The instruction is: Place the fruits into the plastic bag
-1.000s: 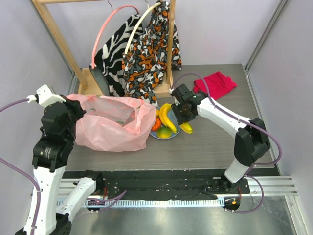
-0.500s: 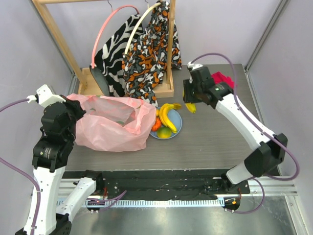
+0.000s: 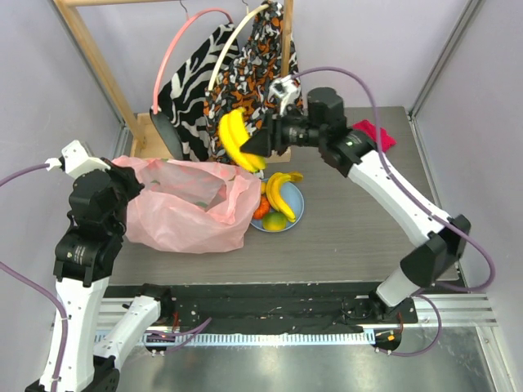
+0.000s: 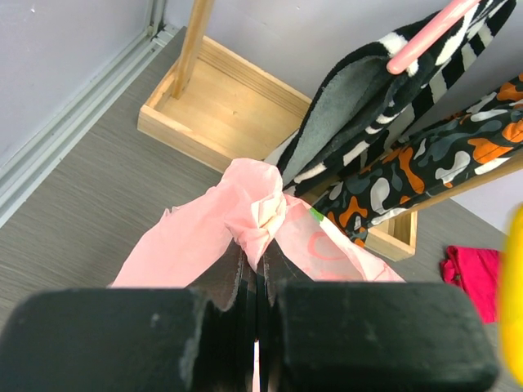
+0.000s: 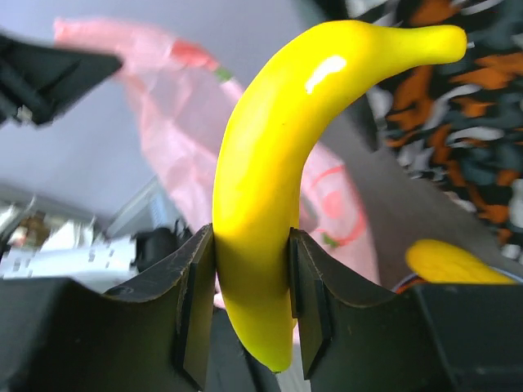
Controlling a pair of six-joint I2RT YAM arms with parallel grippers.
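My right gripper (image 3: pixel 252 149) is shut on a bunch of two yellow bananas (image 3: pixel 235 140), held in the air above the right rim of the pink plastic bag (image 3: pixel 184 214). In the right wrist view the bunch (image 5: pixel 274 171) stands between the jaws (image 5: pixel 252 282), with the bag (image 5: pixel 196 114) behind it. More bananas (image 3: pixel 278 193), an orange (image 3: pixel 261 209) and a green-yellow fruit (image 3: pixel 274 220) lie on the blue plate (image 3: pixel 297 214). My left gripper (image 3: pixel 135 177) is shut on the bag's left rim and holds it up; its wrist view shows bunched pink film (image 4: pixel 255 208) pinched at the jaws (image 4: pixel 257 263).
A wooden rack (image 3: pixel 98 65) with a zebra-print garment (image 3: pixel 192 90) and an orange-and-black garment (image 3: pixel 257 82) stands right behind the bag. A folded red cloth (image 3: pixel 369 131) lies at the back right. Grey walls close in on both sides.
The right arm lifted a bunch of two bananas off the plate, rose toward the back right, then swung left to above the bag's right rim. The left arm and bag stayed still.
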